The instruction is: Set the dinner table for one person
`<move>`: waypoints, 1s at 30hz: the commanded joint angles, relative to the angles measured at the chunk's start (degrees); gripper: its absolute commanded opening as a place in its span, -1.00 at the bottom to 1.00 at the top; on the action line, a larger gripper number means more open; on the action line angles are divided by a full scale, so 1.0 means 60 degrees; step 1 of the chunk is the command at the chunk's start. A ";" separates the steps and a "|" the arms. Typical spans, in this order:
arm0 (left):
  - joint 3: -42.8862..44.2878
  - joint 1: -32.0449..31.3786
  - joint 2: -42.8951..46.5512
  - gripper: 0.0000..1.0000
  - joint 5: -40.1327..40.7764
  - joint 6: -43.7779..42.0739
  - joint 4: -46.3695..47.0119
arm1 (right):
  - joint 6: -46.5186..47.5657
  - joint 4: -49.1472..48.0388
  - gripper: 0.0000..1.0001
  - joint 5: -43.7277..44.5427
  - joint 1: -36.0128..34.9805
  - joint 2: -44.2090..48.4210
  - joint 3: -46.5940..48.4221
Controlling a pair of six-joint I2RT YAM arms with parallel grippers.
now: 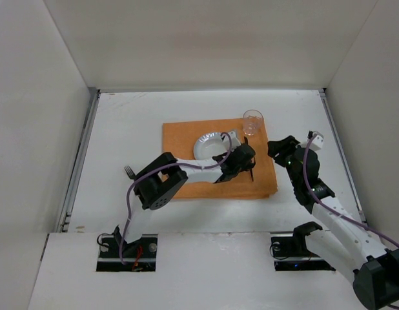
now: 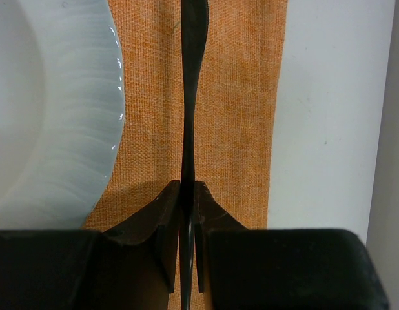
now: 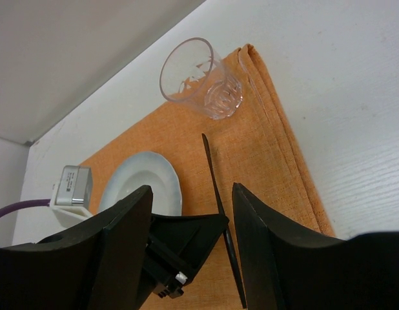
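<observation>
The desk (image 1: 128,123) is lying big and white under everything, with the orange placemat (image 2: 245,97) in its middle. My left gripper (image 2: 188,194) is pinching a thin dark knife (image 2: 192,97), I think, over the mat just right of the plate (image 2: 51,110). I am aiming to lower it slowly, straight beside the plate, then let go. My right gripper (image 3: 193,194) is hanging partly open, holding nothing. The right wrist and top views are showing the glass (image 3: 203,77); only the top view is showing the fork (image 1: 128,171).

Soft, even light falls on 3 plain matte white walls (image 1: 212,39); a grey metal rail (image 1: 79,161) lines the left.
</observation>
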State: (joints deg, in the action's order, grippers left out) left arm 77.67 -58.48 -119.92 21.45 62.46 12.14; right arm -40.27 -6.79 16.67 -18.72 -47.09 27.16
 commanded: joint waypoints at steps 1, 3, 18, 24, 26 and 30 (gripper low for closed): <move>0.0619 0.0042 -0.0052 -0.96 -0.0118 -0.0081 0.0028 | -0.0041 -0.0436 0.17 -0.0126 0.0008 0.0012 -0.0014; 0.0780 0.0042 -0.0198 -0.96 -0.0177 -0.0170 -0.0147 | -0.0012 -0.0436 0.17 -0.0083 0.0008 -0.0003 0.0000; 0.0854 0.0013 -0.0434 -0.85 -0.0045 -0.0038 -0.0442 | -0.0041 -0.0495 0.17 -0.0156 0.0008 0.0114 -0.0058; 0.0913 -0.0075 -0.0419 -0.66 0.0115 -0.0214 -0.0500 | -0.0041 -0.0495 0.17 -0.0156 0.0008 0.0114 -0.0058; 0.0898 -0.0119 -0.0259 -0.57 0.0233 -0.0389 -0.0529 | -0.0041 -0.0495 0.17 -0.0156 0.0037 0.0114 -0.0058; 0.0766 -0.0265 0.0371 -0.43 0.0730 -0.0960 -0.0515 | -0.0041 -0.0495 0.17 -0.0141 0.0008 0.0114 -0.0058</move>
State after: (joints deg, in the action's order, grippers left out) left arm 80.82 -59.13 -122.83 22.63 59.96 9.19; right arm -40.34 -6.90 16.08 -18.72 -47.18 27.16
